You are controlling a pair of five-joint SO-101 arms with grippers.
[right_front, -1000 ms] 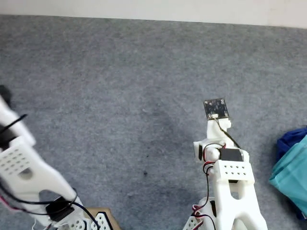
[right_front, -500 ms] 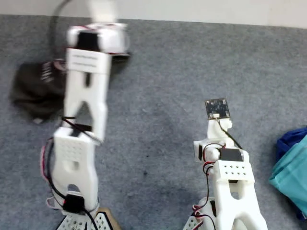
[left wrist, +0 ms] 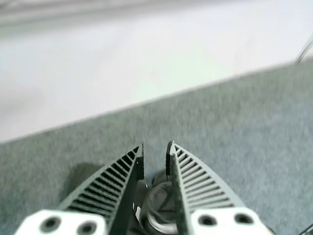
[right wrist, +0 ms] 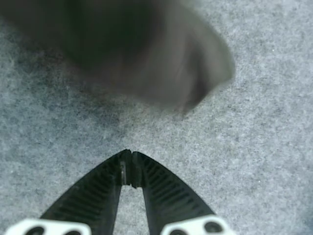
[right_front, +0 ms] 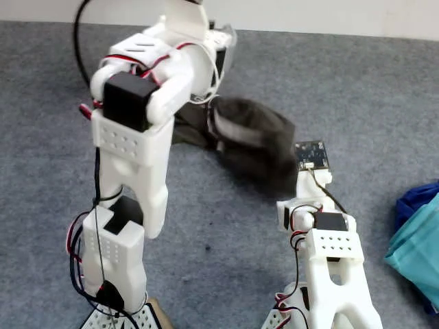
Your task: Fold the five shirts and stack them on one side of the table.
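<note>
Opens the left gripper (left wrist: pixel 155 149) narrowly, clear of the dark shirt (right_front: pixel 255 142), cloth showing low beyond the jaws, tips a slit apart. Holds the right gripper (right wrist: pixel 131 157) tip to tip, on nothing, above the grey table cover (right_front: pixel 357 89). Spreads crumpled mid-table, a pale band across it. Blue and teal shirts (right_front: pixel 417 240) heaped at the table's right edge; pale strip (right_front: pixel 309 14) beyond the far edge

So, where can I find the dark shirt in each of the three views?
High view: dark shirt mid-picture, between the two arms.
Left wrist view: dark shirt beyond the left hand.
Right wrist view: dark shirt, blurred, beyond the right hand.
Shared landmark: the grey table.
</note>
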